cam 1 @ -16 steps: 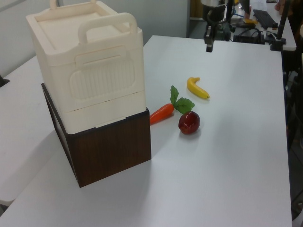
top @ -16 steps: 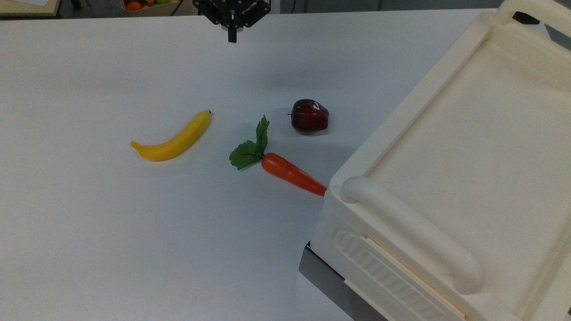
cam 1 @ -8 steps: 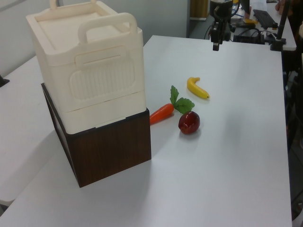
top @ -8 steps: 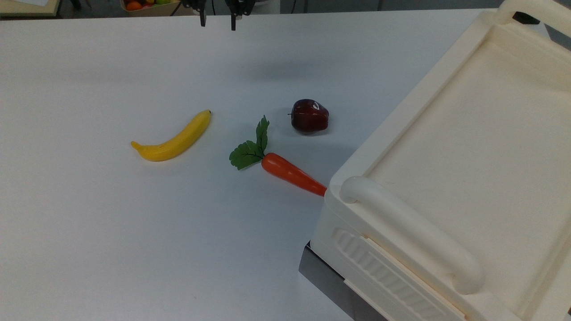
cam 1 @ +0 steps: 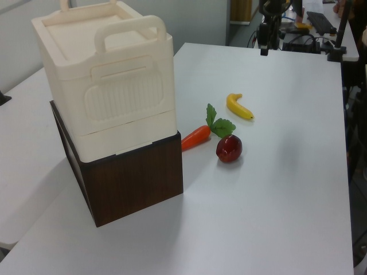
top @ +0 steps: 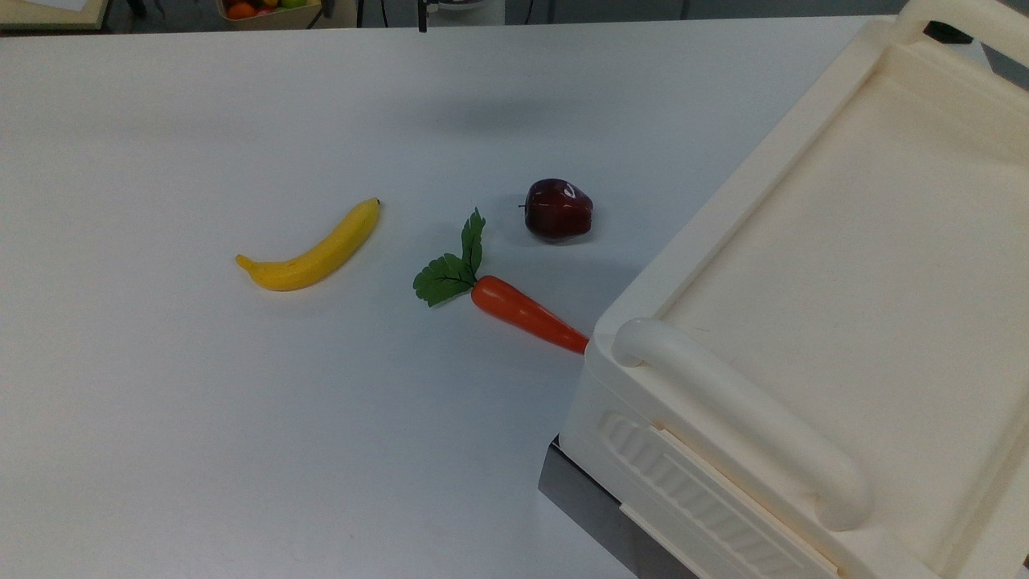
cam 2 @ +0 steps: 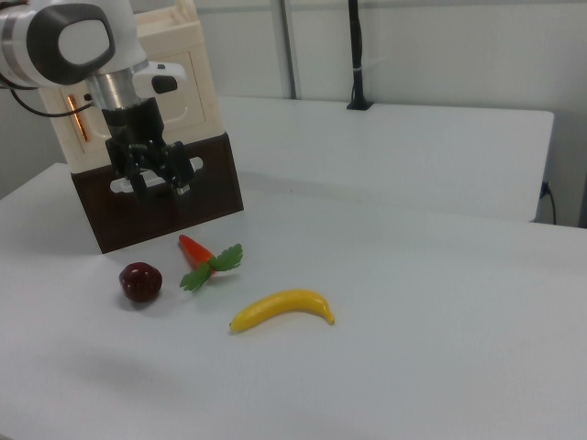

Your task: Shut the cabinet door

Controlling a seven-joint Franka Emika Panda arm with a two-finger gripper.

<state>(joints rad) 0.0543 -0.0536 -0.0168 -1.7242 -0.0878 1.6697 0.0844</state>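
**Door looks shut; gripper far off across the fruit**

Nearest in the left view, the cabinet [cam 1: 109, 74] sits on a dark wood-grain box [cam 1: 137, 177], its ribbed side toward that camera. The door [cam 2: 197, 87] is on the face turned to the fruit. In the right view it seems to lie flat against the front, with its orange handle strip [cam 2: 79, 117] upright at the right view's left. The arm covers part of it, so I cannot tell whether it is fully home.

Next come the carrot [cam 1: 196, 136], its tip just beside the box, and the apple [cam 1: 229, 148] near it. The banana [cam 1: 239, 107] lies farther out on the table [cam 1: 275, 200].

Farthest, the gripper [cam 1: 264, 46] hangs above the table's far end, well apart from the cabinet. Its fingers [cam 2: 181, 179] are spread and hold nothing.

My judgement is that the task is done, or nearly so.

If a last push is needed, these are the risks:

- A low path to the door would cross the fruit and could knock the banana, carrot or apple.
- A hard push high on the cabinet could slide or tip it on the box, since it only rests there.
- A spread finger could snag the handle strip and pull the door back out.
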